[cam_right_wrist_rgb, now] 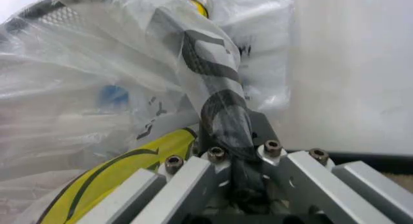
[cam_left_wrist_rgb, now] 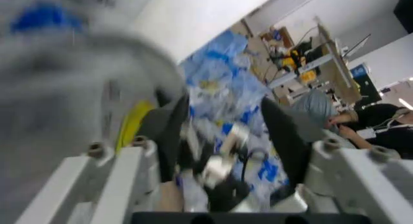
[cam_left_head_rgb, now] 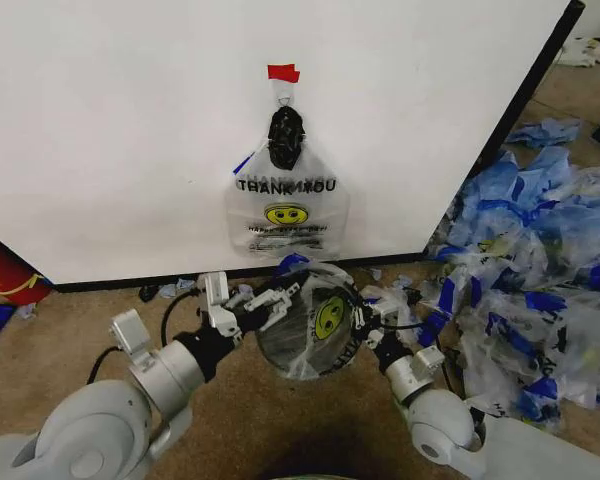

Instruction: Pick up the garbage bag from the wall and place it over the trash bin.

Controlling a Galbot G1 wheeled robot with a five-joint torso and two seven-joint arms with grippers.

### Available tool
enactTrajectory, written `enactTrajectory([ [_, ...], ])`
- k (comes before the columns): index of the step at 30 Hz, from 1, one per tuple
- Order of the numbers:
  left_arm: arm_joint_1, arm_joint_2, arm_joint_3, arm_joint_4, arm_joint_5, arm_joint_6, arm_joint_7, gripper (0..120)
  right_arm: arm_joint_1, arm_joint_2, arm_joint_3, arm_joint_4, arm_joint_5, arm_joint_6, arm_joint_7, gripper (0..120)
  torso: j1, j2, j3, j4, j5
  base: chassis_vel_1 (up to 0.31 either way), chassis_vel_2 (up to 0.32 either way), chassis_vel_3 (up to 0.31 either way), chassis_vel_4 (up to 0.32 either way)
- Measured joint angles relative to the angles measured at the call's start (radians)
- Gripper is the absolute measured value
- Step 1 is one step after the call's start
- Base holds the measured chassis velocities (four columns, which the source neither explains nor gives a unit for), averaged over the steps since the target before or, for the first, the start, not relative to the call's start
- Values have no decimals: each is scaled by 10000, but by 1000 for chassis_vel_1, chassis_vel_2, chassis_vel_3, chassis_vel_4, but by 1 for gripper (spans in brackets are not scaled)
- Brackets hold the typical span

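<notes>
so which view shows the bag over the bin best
The head view: the garbage bag sits draped over the trash bin, whole, between both pincers. The right wrist view shows only crumpled plastic pinched close up; the left wrist view, a blur of it.

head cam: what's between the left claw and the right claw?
The small round black wire-mesh trash bin, draped in a thin clear plastic bag with a yellow smiley, sits between the left claw and right claw in the head view.
</notes>
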Motion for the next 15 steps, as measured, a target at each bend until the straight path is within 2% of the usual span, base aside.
enactTrajectory([
  [5,-180,-207,732,344,-170,-20,9,26,213,140,-164,198,-230,-124,102,0,0,0,0,-4,-3,0,0,0,0],
  [6,-180,-207,732,344,-170,-20,9,26,213,140,-164,198,-230,-124,102,0,0,0,0,-4,-3,0,0,0,0],
  [8,-244,-378,928,584,-197,-75,13,18,430,215,-404,266,-387,-141,110,0,0,0,0,4,2,0,0,0,0],
  [11,-432,-615,1164,1003,-218,-198,56,8,519,193,-589,450,-484,-176,139,0,0,0,0,-1,0,0,0,0,0],
  [12,-475,-691,1245,1143,-219,-247,66,0,523,168,-619,552,-495,-187,151,0,0,0,0,-2,1,0,0,0,0],
  [15,-507,-793,1361,1384,-214,-301,80,0,511,104,-641,715,-510,-197,163,0,0,0,0,-2,0,0,0,0,0],
])
